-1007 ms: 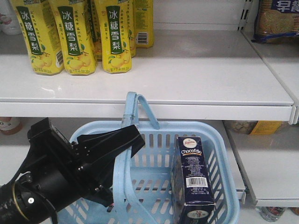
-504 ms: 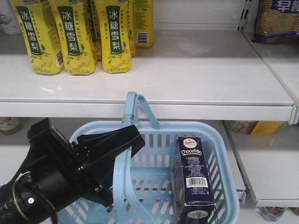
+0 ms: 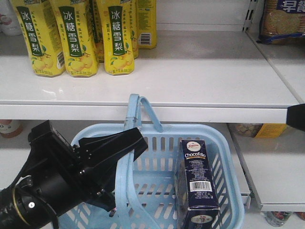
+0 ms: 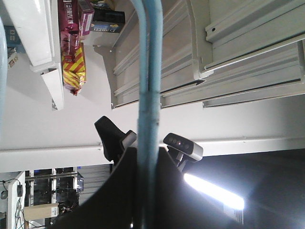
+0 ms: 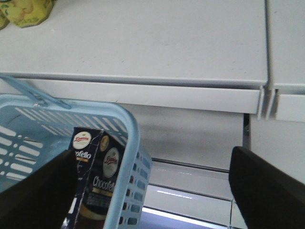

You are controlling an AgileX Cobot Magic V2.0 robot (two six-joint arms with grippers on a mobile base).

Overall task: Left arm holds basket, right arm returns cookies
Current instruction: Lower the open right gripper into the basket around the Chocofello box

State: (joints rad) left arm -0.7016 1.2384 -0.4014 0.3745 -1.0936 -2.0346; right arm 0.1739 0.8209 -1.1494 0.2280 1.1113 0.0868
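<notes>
What looks like the right gripper (image 3: 296, 117) has edged in, jaws apart; left gripper (image 3: 123, 151) clamps the basket (image 3: 228, 162).

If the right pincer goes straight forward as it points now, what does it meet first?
Probably the lower shelf, beside the basket. The open right pincer aims under the upper shelf. Depth is unclear, so the basket's corner might come first.

Bulky black left arm (image 3: 47, 186) with boxy wrist housing, yellow ring (image 3: 16, 206) at its joint, small silver screw heads, wedge-shaped black left gripper (image 3: 137, 142), right gripper (image 5: 152, 191) showing two flat matte black fingers (image 5: 267, 191).
</notes>
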